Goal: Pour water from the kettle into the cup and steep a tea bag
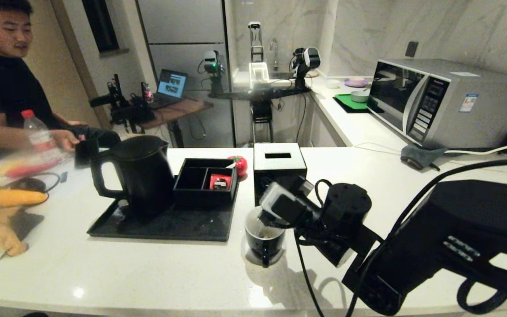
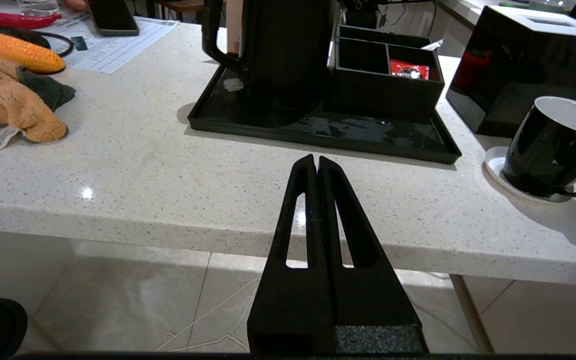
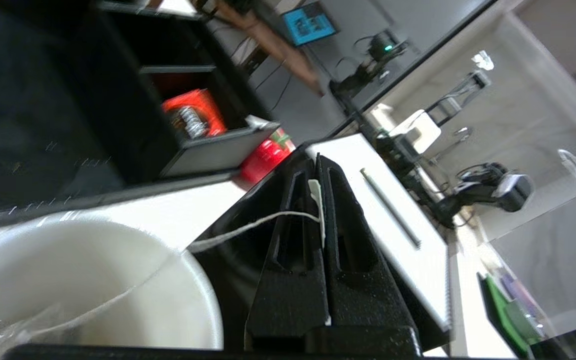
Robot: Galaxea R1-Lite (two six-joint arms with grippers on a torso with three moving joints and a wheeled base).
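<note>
Right gripper fingers pinch the tea bag tag above the cup; left fingers pressed together

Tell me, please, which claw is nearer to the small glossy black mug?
Right. The right claw hangs just over the small glossy black mug, pinching the tea bag's paper tag. The left claw sits parked beyond the counter edge.

Right gripper clamped tight on the tea bag's white paper tag, string running down into the cup, white inside. Beyond the fingers: a red packet in the black organiser's compartment.
</note>
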